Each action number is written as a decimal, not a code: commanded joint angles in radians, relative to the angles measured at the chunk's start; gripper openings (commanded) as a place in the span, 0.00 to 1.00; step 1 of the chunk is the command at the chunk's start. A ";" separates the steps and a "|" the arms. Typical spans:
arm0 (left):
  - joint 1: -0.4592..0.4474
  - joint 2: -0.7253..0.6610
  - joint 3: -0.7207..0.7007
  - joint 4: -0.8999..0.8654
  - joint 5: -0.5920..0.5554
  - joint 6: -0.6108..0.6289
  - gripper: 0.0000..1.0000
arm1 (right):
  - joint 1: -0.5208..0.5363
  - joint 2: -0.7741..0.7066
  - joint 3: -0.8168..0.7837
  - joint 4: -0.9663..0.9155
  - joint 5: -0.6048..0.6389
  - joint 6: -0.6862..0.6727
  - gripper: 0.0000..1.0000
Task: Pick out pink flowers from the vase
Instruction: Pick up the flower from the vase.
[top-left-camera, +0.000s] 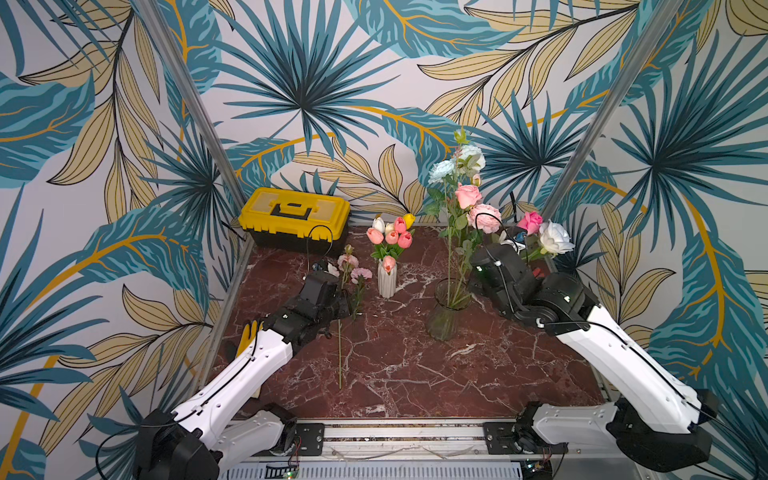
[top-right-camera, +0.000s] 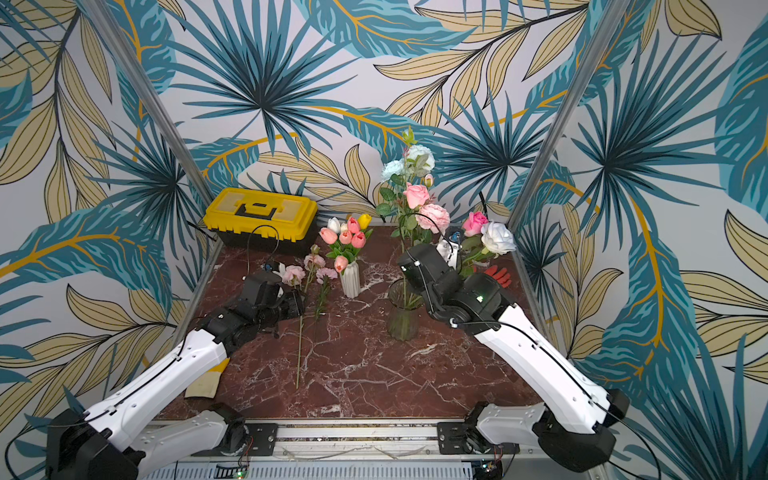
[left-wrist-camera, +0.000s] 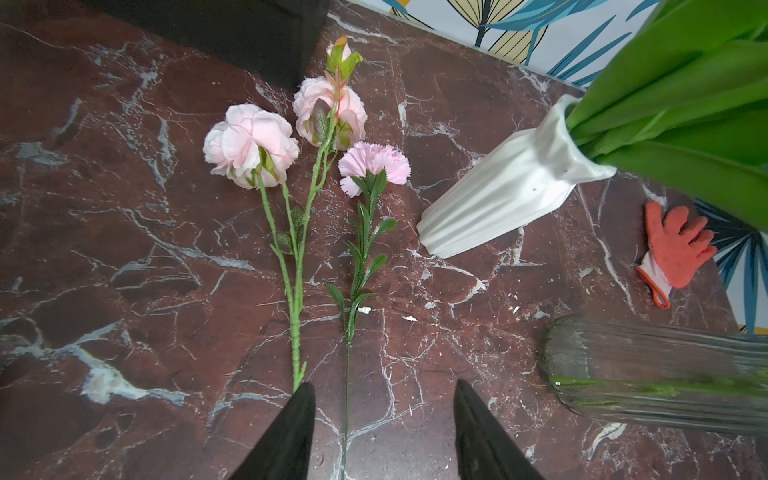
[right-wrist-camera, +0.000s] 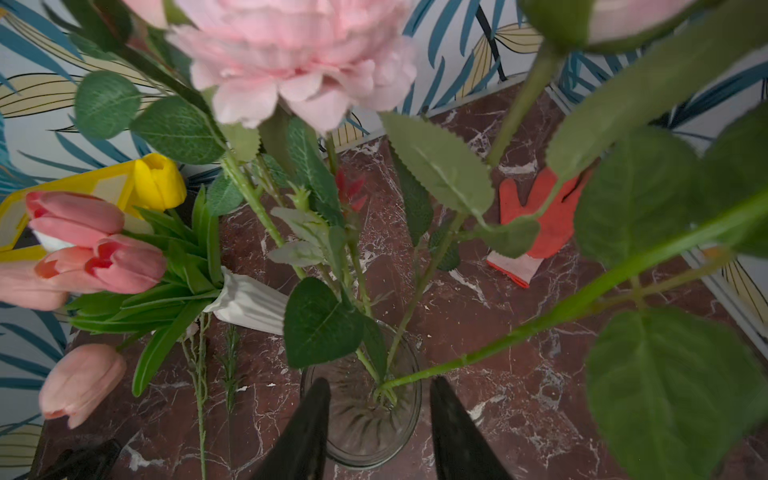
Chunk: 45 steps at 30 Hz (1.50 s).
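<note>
A ribbed glass vase (top-left-camera: 446, 316) holds pink flowers on tall stems: a pink rose (top-left-camera: 468, 195), a pale pink peony (top-left-camera: 484, 218) and a magenta rose (top-left-camera: 530, 222) that leans right. My right gripper (right-wrist-camera: 379, 380) hangs open above the vase mouth (right-wrist-camera: 361, 419), with nothing held between its fingers. A leaning stem (right-wrist-camera: 540, 324) passes close to one fingertip. Left of the vase, two pink peonies (left-wrist-camera: 249, 143) and a pink carnation (left-wrist-camera: 374, 166) lie flat on the marble. My left gripper (left-wrist-camera: 383, 384) is open over their stems, and the carnation's thin stem (left-wrist-camera: 347, 415) runs loose between its fingers.
A white ribbed vase (top-left-camera: 387, 280) of pink, white and yellow tulips (top-left-camera: 390, 237) stands between the arms. A pale blue rose (top-left-camera: 441, 170) and a white rose (top-left-camera: 555, 237) share the glass vase. A yellow toolbox (top-left-camera: 295, 216) sits back left and an orange glove (left-wrist-camera: 673, 249) back right.
</note>
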 joint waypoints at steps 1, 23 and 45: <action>-0.002 -0.014 -0.030 -0.014 -0.030 0.022 0.55 | -0.002 0.013 0.006 -0.069 0.079 0.158 0.41; -0.003 -0.023 -0.030 0.007 0.036 0.011 0.56 | -0.135 0.126 -0.054 0.043 0.041 0.179 0.38; 0.002 -0.003 -0.032 0.031 0.049 0.000 0.56 | -0.156 0.188 -0.117 0.131 0.120 0.216 0.26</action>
